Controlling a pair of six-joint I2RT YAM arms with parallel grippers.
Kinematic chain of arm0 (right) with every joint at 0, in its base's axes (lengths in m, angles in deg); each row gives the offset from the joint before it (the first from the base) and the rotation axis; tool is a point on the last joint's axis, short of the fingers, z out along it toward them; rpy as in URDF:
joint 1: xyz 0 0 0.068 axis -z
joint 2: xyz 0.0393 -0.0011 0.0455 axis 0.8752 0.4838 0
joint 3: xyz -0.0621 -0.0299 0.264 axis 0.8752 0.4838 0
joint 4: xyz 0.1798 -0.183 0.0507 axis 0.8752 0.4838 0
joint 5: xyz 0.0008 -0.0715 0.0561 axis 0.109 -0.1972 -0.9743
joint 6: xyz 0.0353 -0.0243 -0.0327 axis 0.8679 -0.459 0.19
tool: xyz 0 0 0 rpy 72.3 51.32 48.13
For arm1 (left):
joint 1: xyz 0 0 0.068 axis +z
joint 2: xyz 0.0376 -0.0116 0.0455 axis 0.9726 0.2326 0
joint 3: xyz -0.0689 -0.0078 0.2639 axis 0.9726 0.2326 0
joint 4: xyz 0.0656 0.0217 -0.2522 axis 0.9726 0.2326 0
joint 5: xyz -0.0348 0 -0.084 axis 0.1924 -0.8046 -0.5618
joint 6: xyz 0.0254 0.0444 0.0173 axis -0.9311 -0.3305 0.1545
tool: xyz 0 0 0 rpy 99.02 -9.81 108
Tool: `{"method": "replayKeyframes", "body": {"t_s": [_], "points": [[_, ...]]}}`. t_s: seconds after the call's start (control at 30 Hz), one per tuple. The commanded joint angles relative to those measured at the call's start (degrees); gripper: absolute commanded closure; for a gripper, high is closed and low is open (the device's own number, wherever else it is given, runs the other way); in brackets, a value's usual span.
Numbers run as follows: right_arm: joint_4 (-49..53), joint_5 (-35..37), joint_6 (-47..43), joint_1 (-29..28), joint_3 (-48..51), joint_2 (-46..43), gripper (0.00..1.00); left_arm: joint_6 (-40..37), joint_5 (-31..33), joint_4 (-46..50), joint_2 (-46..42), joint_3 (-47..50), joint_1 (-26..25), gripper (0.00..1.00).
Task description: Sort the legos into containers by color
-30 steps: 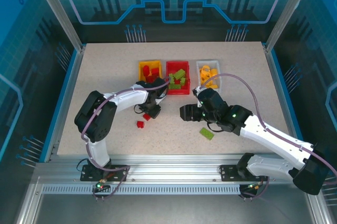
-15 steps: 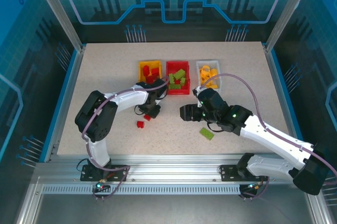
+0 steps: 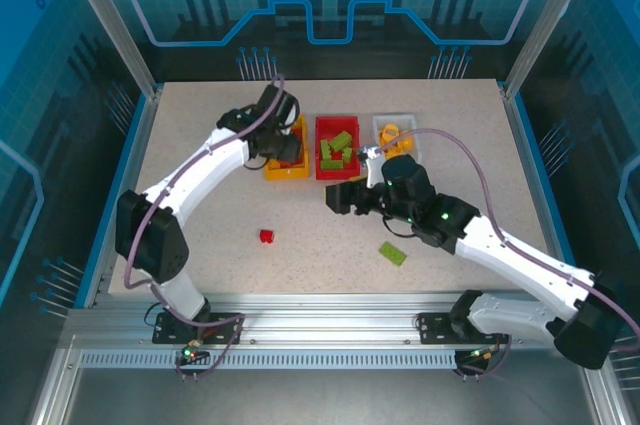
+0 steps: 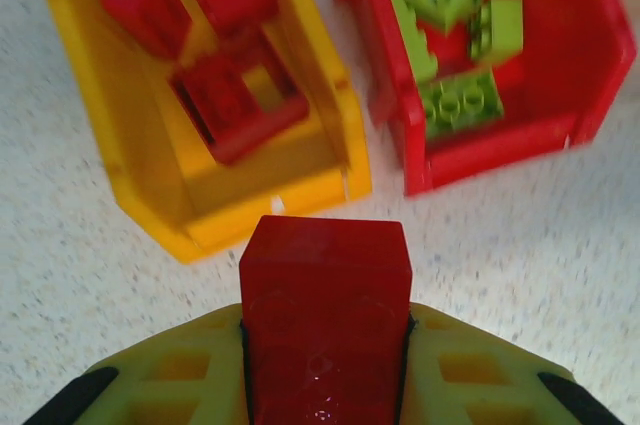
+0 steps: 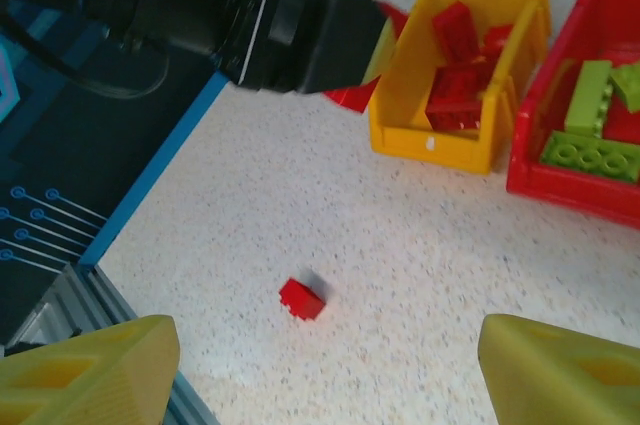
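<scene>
A red brick (image 4: 325, 310) is being gripped in the left gripper (image 4: 325, 345), which has been swung up from mid-table and is now being held just short of the yellow bin (image 4: 260, 220), where other red bricks are lying. One of two loose bricks has thus been lifted; a loose red brick (image 3: 266, 236) is being left behind. Green bricks are sitting in the red bin (image 4: 500, 150). The right gripper (image 5: 325, 370) is being kept wide open and empty. A green brick (image 3: 393, 253) is waiting near it, well short of the white bin (image 3: 378, 130).
</scene>
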Motion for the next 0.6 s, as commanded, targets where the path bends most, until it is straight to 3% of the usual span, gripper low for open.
{"method": "replayKeyframes", "body": {"t_s": [0.0,0.37,0.57], "points": [[-6.9,-2.5,-1.0,1.7,-3.9,3.6,0.19,2.8,-0.7,2.9,6.3,-5.2,2.7,0.75],[-4.4,-2.1,0.8,3.4,-6.6,7.9,0.2,4.0,-0.4,3.5,23.5,-19.0,6.4,0.74],[2.6,4.1,4.1,3.4,-4.3,6.9,0.2,4.4,-0.6,4.4,25.5,-20.7,6.4,0.54]]}}
